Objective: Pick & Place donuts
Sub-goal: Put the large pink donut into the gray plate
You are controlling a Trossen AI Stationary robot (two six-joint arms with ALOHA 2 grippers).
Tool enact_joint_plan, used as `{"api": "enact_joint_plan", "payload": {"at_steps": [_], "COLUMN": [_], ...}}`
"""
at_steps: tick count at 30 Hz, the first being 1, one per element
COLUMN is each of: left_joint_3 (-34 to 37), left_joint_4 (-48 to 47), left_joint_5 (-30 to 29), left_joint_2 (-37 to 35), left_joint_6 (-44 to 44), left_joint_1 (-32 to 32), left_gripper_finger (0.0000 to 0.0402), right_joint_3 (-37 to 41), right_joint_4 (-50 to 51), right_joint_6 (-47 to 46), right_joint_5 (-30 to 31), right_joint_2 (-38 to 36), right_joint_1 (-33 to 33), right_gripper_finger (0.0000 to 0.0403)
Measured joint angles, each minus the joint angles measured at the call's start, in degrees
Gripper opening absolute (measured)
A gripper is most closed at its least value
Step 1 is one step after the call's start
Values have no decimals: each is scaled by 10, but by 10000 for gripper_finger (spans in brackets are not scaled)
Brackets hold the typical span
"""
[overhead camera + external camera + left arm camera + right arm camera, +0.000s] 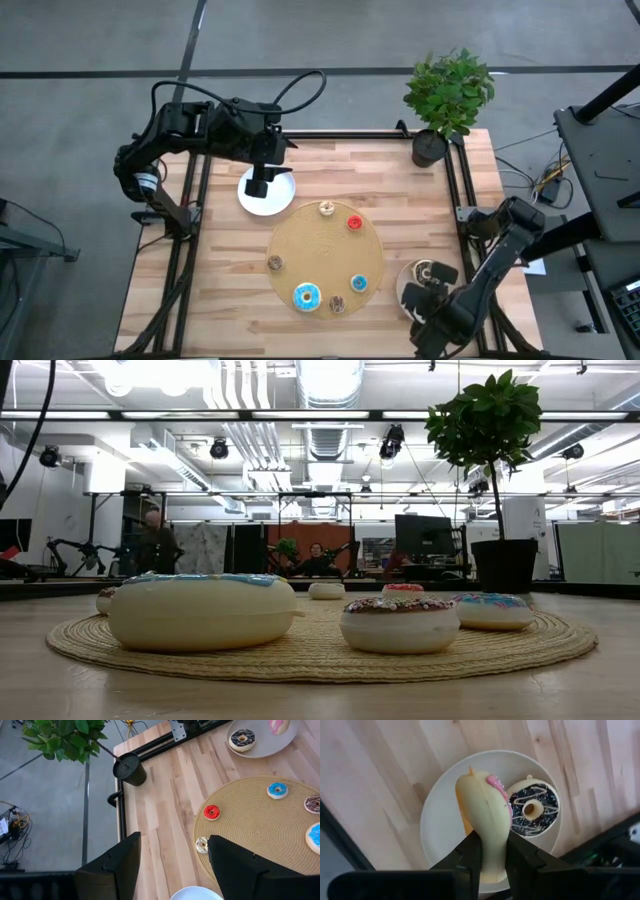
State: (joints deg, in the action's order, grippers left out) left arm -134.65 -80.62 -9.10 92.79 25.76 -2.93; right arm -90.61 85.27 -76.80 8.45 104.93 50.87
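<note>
Pink-iced donut sits closest to the right wrist camera, pinched edge-on between the two fingers of the right hand. Hand clenched on it, fingers pressed against both flat faces. Donut held upright above the beige plate at the desk's right front corner. On that same plate lies a chocolate donut with white drizzle, flat, just beside the held one.

Left hand hovers over the white plate at the far left of the desk; fingers half open, nothing between them, released.

Woven round mat in the middle of the desk carries six donuts: large blue-iced one at the near edge, small brown one just beside it, small blue one, red one, tan one at the far edge, brown one on the left side. Potted plant stands at the far right corner.
</note>
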Motion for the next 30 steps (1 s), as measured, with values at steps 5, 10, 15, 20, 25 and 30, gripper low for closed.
{"api": "enact_joint_plan", "payload": {"at_steps": [5, 10, 15, 20, 25, 30], "left_joint_3": [0, 0, 0, 0, 0, 0], "left_joint_4": [0, 0, 0, -1, 0, 0], "left_joint_5": [0, 0, 0, 0, 0, 0], "left_joint_2": [0, 0, 0, 0, 0, 0], "left_joint_6": [0, 0, 0, 0, 0, 0], "left_joint_1": [0, 0, 0, 0, 0, 0], "left_gripper_finger": [202, 202, 202, 202, 202, 202], "right_joint_3": [0, 0, 0, 1, 1, 2], "right_joint_4": [-2, -2, -2, -2, -1, 5], "right_joint_6": [-43, -82, -132, -154, -159, -181], "right_joint_5": [-20, -36, -50, -73, -88, -90], "right_joint_2": [19, 35, 48, 66, 82, 85], "right_joint_1": [1, 4, 5, 5, 5, 4], "right_gripper_finger": [63, 63, 63, 63, 63, 63]}}
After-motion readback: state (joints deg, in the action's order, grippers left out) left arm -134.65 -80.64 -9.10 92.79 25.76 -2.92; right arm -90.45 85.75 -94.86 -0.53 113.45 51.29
